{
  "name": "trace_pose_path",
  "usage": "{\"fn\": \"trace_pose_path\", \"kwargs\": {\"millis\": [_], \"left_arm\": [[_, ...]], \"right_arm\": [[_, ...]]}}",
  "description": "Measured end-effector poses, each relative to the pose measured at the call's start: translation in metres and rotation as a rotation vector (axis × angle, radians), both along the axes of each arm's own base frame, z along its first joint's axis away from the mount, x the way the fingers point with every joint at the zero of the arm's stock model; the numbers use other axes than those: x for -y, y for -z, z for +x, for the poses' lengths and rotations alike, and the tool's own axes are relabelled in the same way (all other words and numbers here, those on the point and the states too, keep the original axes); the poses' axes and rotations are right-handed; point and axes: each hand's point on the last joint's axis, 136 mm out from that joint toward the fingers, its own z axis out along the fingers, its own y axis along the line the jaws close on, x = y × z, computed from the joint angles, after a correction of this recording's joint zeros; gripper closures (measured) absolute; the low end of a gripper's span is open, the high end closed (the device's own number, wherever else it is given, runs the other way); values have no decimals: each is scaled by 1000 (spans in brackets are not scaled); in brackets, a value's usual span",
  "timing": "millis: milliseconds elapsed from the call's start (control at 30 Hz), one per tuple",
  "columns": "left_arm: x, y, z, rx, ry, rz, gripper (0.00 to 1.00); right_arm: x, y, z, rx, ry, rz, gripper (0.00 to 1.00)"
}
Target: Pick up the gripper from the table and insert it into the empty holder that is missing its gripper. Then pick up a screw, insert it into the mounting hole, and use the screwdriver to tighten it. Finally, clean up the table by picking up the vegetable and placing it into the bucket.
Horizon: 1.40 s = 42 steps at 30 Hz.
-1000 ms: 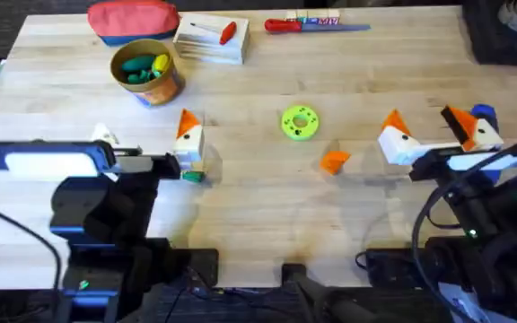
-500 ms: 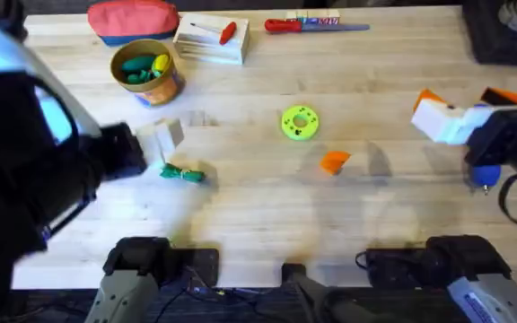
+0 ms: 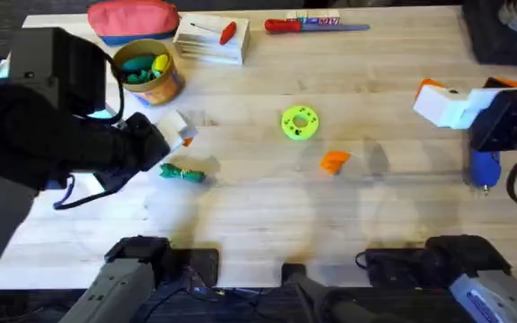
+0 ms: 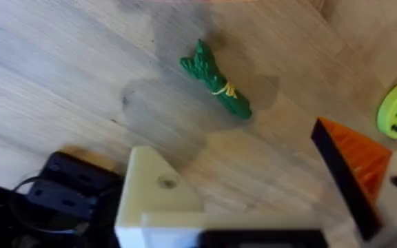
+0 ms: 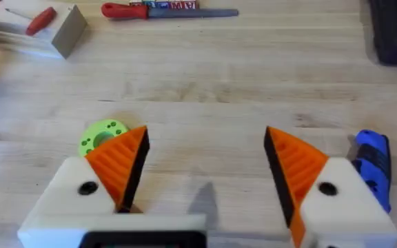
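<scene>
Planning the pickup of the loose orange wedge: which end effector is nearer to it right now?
Roughly a toss-up; the right looks marginally nearer. The right end effector hangs off to one side of the orange wedge, beyond bare table; the left end effector sits on its other side, over the vegetable.

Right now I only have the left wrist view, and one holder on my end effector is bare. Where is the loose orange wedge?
Observer: The orange wedge lies on the table, close to the green ring disc, on the disc's side nearer the arm bases and toward the right arm.
Operator: Is the right end effector carrying anything?
Observer: No. The right end effector is open and empty, with both its orange ribbed pads in place.
Operator: And the powered screwdriver?
Observer: The blue screwdriver is beside the right arm, near the table's right edge.
</scene>
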Motion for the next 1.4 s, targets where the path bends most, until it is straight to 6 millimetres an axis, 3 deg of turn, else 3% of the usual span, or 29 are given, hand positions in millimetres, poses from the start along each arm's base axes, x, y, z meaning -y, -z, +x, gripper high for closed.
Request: {"fn": "trace_pose_path", "kwargs": {"millis": [33, 200, 233, 267, 333, 467, 633, 767, 833, 967, 1200, 1400], "left_arm": [[0, 2, 3, 6, -24, -10, 135], [6, -3, 22, 82, -41, -52, 924], [10, -7, 29, 117, -5, -60, 976], [17, -12, 39, 168, 65, -72, 936], [39, -26, 55, 276, 241, -103, 624], [86, -50, 66, 447, 584, -140, 50], [135, -81, 70, 681, 954, -97, 13], [175, -124, 76, 945, 1141, -58, 15], [186, -135, 73, 1012, 1188, -55, 14], [190, -124, 65, 963, 1220, -55, 15], [188, -123, 72, 972, 1218, -16, 14], [204, -107, 74, 1058, 1286, 13, 14]], "right_arm": [[0, 0, 0, 0, 0, 0, 10], [0, 0, 0, 0, 0, 0, 10], [0, 0, 0, 0, 0, 0, 10], [0, 0, 0, 0, 0, 0, 10], [0, 0, 0, 0, 0, 0, 10], [0, 4, -2, -18, 0, 0, 10], [0, 8, -5, -37, 0, 0, 11], [0, 8, -5, -37, 0, 0, 11], [0, 8, -5, -37, 0, 0, 11], [0, 8, -5, -36, 0, 0, 11], [0, 8, -5, -37, 0, 0, 10], [0, 8, -5, -37, 0, 0, 10]]}}
